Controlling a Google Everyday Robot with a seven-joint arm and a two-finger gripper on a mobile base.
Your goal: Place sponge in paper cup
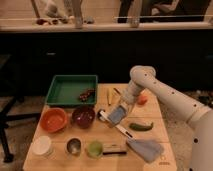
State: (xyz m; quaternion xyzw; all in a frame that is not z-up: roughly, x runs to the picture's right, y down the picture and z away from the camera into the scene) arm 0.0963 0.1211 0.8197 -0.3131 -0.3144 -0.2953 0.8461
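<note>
Blue-grey sponge (117,116) in gripper (122,108) mid-table; paper cup (42,146) front-left

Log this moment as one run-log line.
end effector: shut on sponge, over mid table | sponge: tilted, not in paper cup | paper cup: upright, lower-left of view | step: transfer pending
</note>
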